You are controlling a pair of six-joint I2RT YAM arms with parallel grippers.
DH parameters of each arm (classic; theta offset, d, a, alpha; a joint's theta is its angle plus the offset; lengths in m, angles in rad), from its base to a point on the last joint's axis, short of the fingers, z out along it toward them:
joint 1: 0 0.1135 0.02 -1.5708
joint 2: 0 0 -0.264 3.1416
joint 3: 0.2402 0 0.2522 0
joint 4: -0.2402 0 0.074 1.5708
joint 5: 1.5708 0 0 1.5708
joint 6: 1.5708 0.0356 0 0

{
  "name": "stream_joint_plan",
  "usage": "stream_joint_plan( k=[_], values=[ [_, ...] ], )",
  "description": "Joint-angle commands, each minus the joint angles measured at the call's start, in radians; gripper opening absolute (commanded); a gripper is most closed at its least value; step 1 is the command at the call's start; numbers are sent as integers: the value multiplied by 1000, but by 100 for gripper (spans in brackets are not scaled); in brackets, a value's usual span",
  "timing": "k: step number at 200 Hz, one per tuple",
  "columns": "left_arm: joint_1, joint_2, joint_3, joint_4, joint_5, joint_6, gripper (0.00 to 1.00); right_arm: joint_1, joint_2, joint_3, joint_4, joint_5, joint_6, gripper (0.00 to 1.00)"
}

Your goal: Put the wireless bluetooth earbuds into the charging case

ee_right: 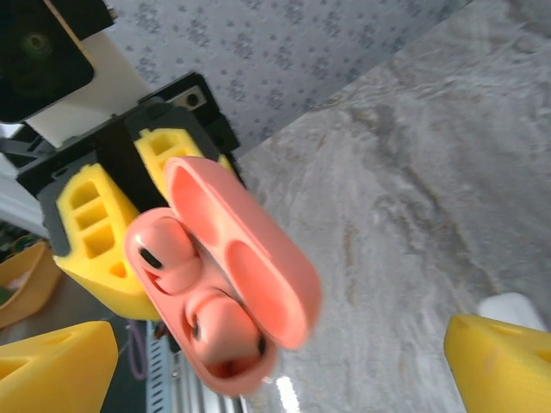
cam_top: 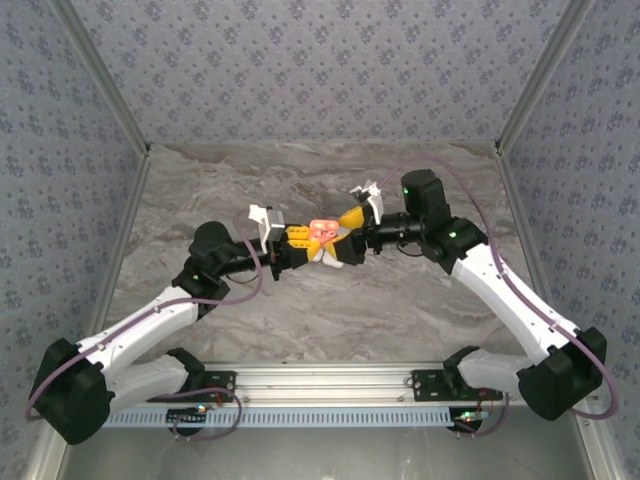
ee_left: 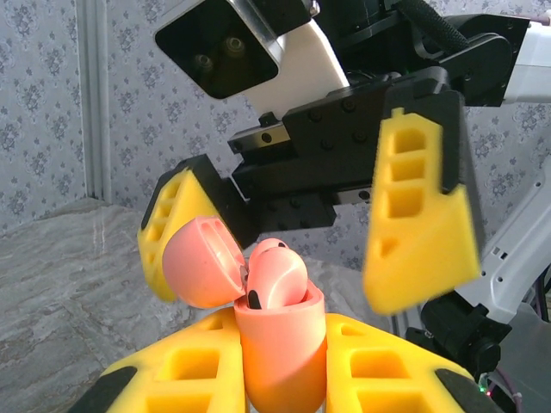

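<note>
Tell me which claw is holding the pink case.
The left claw, shut on the pink case; the right claw stands open, its yellow fingers spread wide.

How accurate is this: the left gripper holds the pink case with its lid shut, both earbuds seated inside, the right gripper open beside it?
The lid stands open, not shut; the right wrist view shows it. The left gripper does hold the pink case, earbuds seated, right gripper open.

One pink charging case (ee_right: 258,267), two pink earbuds (ee_right: 168,254) inside; possibly one white earbud (ee_right: 514,308).
</note>
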Motion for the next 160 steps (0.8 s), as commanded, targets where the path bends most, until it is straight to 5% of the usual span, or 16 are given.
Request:
stream_joint_plan(
  k=[1, 107, 125, 160],
  values=[
    [-6, -7, 14, 43, 7, 2, 0, 26, -3, 36, 56, -80, 37, 100],
    [-5, 11, 27, 2, -21, 19, 0, 48, -143, -27, -28, -27, -10, 100],
    [-6, 15, 32, -7, -32, 20, 0, 48, -152, -27, -86, 86, -38, 100],
    [3, 55, 82, -146, -126, 38, 0, -2, -172, -44, -166, 538, 11, 100]
  ],
)
